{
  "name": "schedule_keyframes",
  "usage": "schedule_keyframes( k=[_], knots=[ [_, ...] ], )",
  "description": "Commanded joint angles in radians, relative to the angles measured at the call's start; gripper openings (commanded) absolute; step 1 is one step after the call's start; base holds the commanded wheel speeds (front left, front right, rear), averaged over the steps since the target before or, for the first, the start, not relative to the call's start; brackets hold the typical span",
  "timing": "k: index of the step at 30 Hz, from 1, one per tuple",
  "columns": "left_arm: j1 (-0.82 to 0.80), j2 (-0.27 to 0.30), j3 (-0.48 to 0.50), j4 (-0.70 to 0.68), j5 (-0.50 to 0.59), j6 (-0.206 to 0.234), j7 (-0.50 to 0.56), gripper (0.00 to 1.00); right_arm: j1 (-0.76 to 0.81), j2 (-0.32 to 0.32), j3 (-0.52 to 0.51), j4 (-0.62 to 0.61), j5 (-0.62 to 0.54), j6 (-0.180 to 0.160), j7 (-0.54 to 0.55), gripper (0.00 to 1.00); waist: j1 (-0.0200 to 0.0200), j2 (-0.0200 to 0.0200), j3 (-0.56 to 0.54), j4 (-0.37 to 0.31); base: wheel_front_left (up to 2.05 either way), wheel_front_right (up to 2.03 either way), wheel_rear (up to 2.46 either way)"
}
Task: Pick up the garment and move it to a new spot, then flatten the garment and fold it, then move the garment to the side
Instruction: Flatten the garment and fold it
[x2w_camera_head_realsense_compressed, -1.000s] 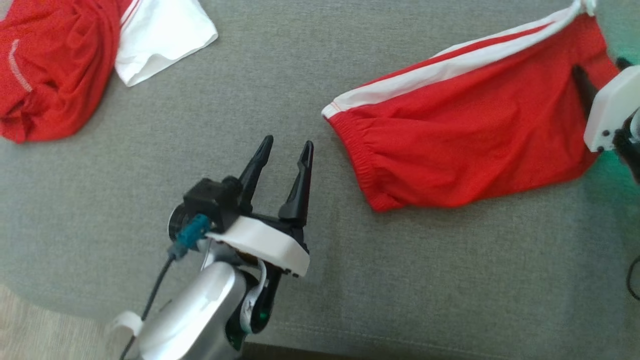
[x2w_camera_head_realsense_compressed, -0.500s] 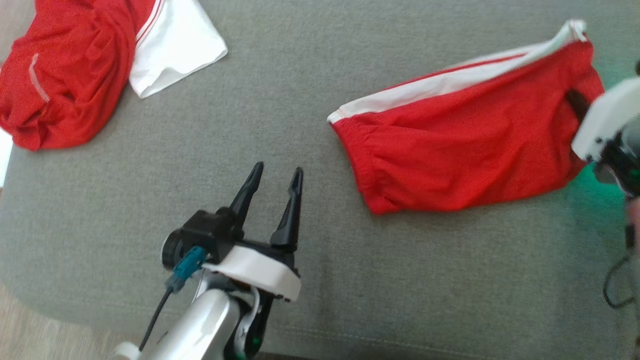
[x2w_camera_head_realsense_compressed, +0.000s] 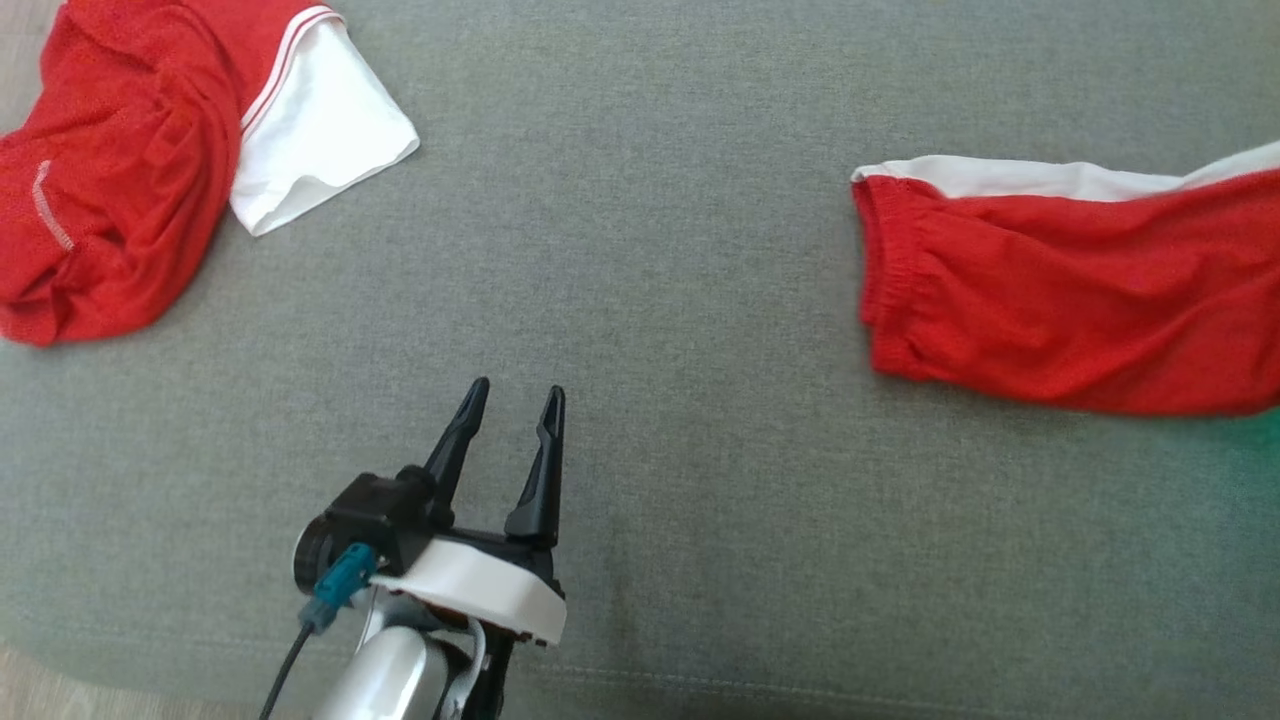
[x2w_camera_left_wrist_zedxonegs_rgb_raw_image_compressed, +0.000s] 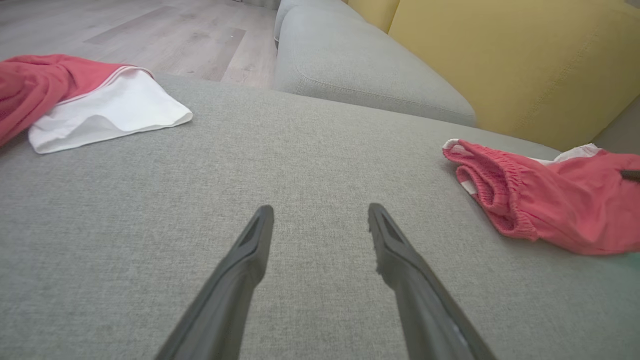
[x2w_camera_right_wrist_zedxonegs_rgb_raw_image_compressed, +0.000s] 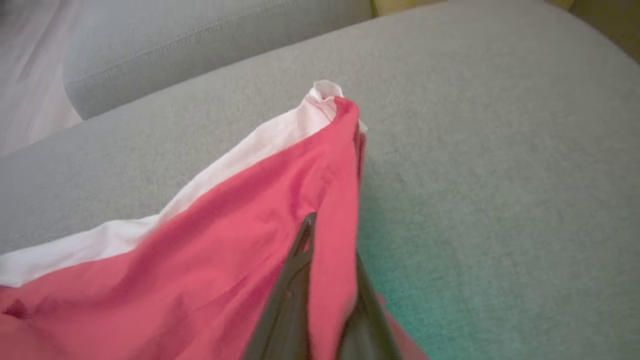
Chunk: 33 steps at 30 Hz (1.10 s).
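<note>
Currently our right tool pinches the garment edge for lifting; our left tool stands spread, well apart from it.

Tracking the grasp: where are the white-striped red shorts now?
In the head view the red shorts lie on the grey sofa cushion at far right, right of the open left gripper; the right gripper is shut on their fabric.

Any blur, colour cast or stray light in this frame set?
Head view: sharp, even light, a faint green glow on the grey cushion beside the red shorts. Left wrist view: sharp, reds washed to pink. Right wrist view: soft and blurred, green tint on the cushion beside the right gripper, shut on the shorts.
</note>
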<state>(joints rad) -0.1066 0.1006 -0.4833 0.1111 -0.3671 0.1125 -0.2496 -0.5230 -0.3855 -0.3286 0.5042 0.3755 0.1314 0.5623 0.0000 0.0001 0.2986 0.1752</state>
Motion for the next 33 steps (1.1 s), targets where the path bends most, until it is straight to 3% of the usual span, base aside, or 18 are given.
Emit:
schedule_keyframes(
  k=[1,8,11,15,25,26,27,28,33],
  knots=[
    [-0.007,-0.004,0.043,-0.023,0.012,-0.008,-0.012,1.00,-0.032,-0.012,0.027,-0.072,0.006,-0.001,0.002,0.00,0.0000,-0.0001,-0.003,0.003,0.00,0.00,0.00],
    [0.014,-0.031,0.083,-0.002,0.037,-0.039,-0.012,1.00,-0.018,0.106,0.250,-0.309,0.099,-0.001,0.124,0.00,0.0000,-0.0001,-0.035,0.015,0.00,0.00,0.00],
    [0.012,-0.039,0.087,0.008,0.043,-0.051,-0.012,1.00,0.002,0.165,0.349,-0.353,0.105,-0.001,0.157,0.00,0.0000,-0.0001,-0.039,0.027,0.00,0.00,0.00],
    [0.002,-0.046,0.082,0.020,0.045,-0.063,-0.012,1.00,0.027,0.223,0.412,-0.318,0.068,-0.001,0.146,0.00,0.0000,-0.0001,-0.042,0.057,0.00,0.00,0.00],
    [0.019,-0.050,0.090,0.030,0.034,-0.059,-0.012,1.00,0.036,0.271,0.444,-0.207,-0.026,-0.001,0.039,0.00,0.0000,-0.0001,-0.050,0.075,0.00,0.00,0.00],
    [0.021,-0.050,0.090,0.030,0.033,-0.057,-0.012,1.00,0.034,0.277,0.442,-0.198,-0.034,-0.001,0.022,0.21,0.0000,-0.0001,-0.051,0.073,0.00,0.00,0.00],
    [0.022,-0.050,0.090,0.030,0.033,-0.056,-0.012,1.00,0.031,0.283,0.445,-0.191,-0.038,-0.001,0.008,0.91,0.0000,-0.0001,-0.052,0.070,0.00,0.00,0.00],
    [0.023,-0.050,0.090,0.032,0.034,-0.055,-0.012,1.00,0.029,0.291,0.448,-0.185,-0.036,-0.001,-0.004,1.00,0.0000,-0.0001,-0.054,0.066,0.00,0.00,0.00],
    [0.023,-0.050,0.096,0.037,0.042,-0.056,-0.012,1.00,0.037,0.320,0.502,-0.184,0.018,-0.001,-0.056,1.00,0.0000,-0.0001,-0.077,0.043,0.00,0.00,0.00]
  ],
)
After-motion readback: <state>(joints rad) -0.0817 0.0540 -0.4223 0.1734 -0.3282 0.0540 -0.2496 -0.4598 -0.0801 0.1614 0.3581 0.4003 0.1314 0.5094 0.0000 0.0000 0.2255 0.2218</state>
